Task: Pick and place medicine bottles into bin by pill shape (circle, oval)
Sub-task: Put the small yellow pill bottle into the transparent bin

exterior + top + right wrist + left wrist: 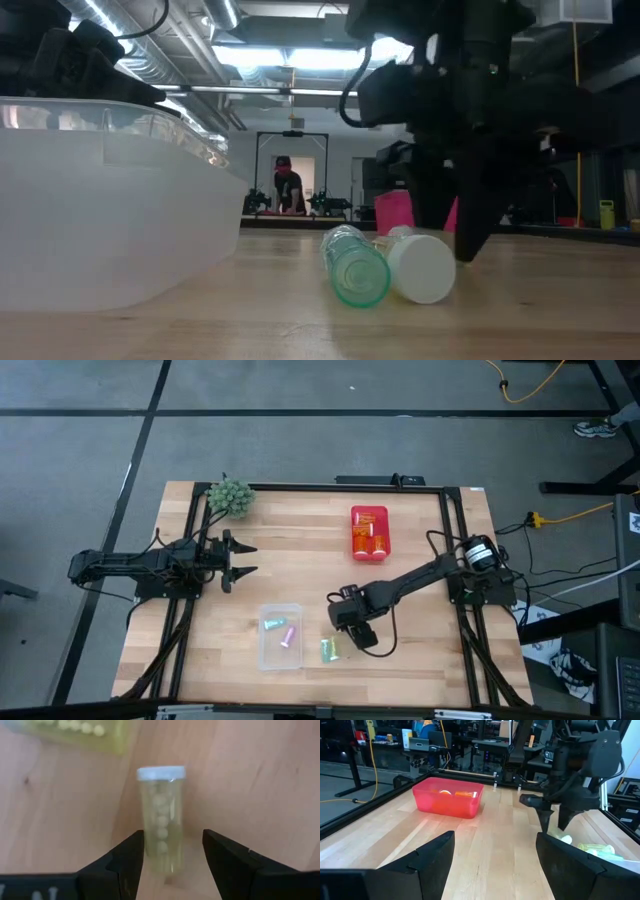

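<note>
Hovering over the near middle of the table (420, 600), the right gripper (362, 637) points down at a loose medicine bottle beside 2 others lying side by side just right of the clear bin (280, 656). Its jaws stand open, wider than a bottle, with a pale yellow-green bottle (161, 827) lying between the fingertips (131, 851); they grip nothing. Round pills show through the bottle's wall, and no label or writing can be read on it. A green bottle (355, 264) and a white-capped one (415, 263) lie touching on the wood in the low view.

2 more bottles (280, 628), green and pink, lie inside the clear bin. The red bin (369, 532) farther back holds orange bottles (372, 544).

Bare wood lies open between the 2 bins and toward the right rail. The left gripper (243, 558) waits with jaws spread and empty near the left edge, beside a spiky green ball (230, 497).
</note>
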`<act>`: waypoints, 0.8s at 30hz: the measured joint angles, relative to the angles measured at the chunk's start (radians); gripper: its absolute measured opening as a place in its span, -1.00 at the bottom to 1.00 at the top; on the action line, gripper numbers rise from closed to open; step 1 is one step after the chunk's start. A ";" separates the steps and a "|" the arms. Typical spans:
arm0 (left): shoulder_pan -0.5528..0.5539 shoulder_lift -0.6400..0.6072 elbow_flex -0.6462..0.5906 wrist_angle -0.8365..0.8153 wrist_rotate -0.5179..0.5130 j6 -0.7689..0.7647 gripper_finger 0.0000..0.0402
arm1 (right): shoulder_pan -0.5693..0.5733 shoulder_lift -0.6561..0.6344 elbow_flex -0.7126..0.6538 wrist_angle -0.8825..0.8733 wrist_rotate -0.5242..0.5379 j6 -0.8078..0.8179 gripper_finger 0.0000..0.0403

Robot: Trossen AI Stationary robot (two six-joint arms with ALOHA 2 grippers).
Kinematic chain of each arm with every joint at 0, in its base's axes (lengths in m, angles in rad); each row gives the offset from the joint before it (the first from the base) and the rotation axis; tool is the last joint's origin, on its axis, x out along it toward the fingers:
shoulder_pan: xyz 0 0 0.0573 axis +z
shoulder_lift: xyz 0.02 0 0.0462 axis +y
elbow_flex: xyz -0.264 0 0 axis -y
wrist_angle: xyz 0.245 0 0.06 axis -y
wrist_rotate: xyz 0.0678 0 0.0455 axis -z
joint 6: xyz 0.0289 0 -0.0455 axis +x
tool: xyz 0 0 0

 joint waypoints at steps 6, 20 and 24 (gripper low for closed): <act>0.000 0.000 0.000 0.000 0.000 0.000 0.36 | -0.005 0.000 -0.001 0.096 -0.004 -0.005 0.01; 0.000 0.000 0.000 0.000 0.000 0.000 0.36 | -0.011 0.033 -0.001 0.135 -0.009 -0.054 0.01; 0.000 0.000 0.000 0.000 0.000 0.000 0.36 | -0.012 0.035 0.000 0.137 -0.008 -0.077 0.02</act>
